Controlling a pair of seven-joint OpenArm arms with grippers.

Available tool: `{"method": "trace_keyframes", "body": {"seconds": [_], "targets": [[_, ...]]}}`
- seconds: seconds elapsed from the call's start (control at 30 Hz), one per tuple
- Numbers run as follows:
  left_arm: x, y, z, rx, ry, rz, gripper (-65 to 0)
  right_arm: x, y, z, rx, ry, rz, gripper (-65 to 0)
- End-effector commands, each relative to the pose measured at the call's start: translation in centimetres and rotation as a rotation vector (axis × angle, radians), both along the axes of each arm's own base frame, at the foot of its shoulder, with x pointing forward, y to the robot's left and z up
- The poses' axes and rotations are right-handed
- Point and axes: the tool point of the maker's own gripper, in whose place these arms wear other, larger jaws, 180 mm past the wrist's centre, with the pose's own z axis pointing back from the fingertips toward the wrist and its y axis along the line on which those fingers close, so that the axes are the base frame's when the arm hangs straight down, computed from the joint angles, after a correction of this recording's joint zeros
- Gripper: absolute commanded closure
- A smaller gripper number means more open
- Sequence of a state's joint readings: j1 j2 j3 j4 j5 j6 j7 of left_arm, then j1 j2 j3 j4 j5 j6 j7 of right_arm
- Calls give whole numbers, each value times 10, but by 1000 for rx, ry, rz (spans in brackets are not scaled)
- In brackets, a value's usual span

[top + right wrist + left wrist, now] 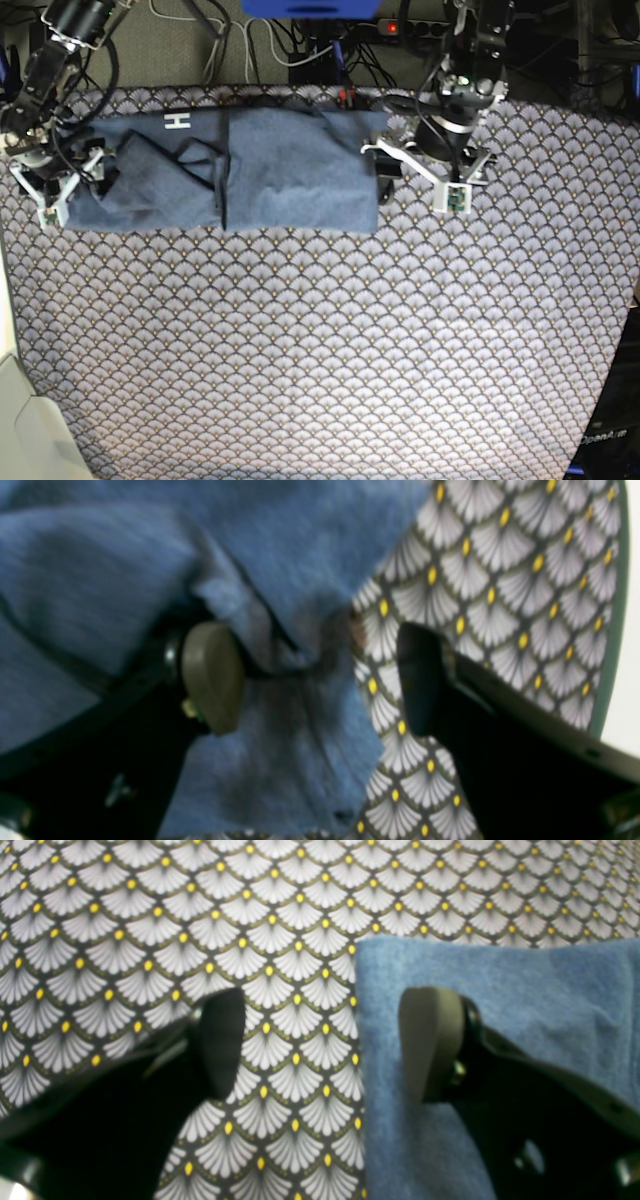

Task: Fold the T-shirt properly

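The slate-blue T-shirt (270,165) lies folded into a long strip across the far part of the table, with a white letter showing near its left end. My left gripper (415,172) is open at the strip's right end. In the left wrist view it (325,1040) straddles the straight cloth edge (360,1040), one finger (430,1040) over the T-shirt (500,990) and the other over tablecloth. At the strip's left end my right gripper (65,185) is open. Up close it (315,680) has bunched T-shirt fabric (280,645) between its spread fingers, gripping nothing.
The scallop-patterned tablecloth (320,350) covers the table. Its edge (607,680) runs just outside my right gripper. Cables and a power strip (400,28) sit behind the far edge. A pale object (25,430) stands at the near left corner.
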State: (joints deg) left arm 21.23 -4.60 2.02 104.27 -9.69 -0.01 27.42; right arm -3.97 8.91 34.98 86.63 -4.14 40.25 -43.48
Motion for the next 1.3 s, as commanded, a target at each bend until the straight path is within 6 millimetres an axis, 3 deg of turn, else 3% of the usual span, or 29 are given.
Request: {"method": "trace_keyframes", "body": {"seconds": [0.0, 0.43, 0.57, 0.9, 1.07, 1.27], "targets": [[5, -1, 12, -10, -47, 1, -468, 9, -7, 10, -4, -36, -8, -482], [8, -1, 14, -10, -53, 2, -468, 3, -1, -1, 43, -24, -15, -469], [8, -1, 14, -10, -55, 2, -468, 3, 5, -4, 54, -16, -13, -390], [7, 0, 13, -9, -49, 8, -467, 2, 11, -7, 66, -14, -13, 0], [6, 0, 13, -9, -48, 8, -467, 4, 6, 1, 47, -31, -14, 0], [8, 11, 16, -3, -57, 41, -467, 7, 12, 44, -43, -129, 28, 0]]}}
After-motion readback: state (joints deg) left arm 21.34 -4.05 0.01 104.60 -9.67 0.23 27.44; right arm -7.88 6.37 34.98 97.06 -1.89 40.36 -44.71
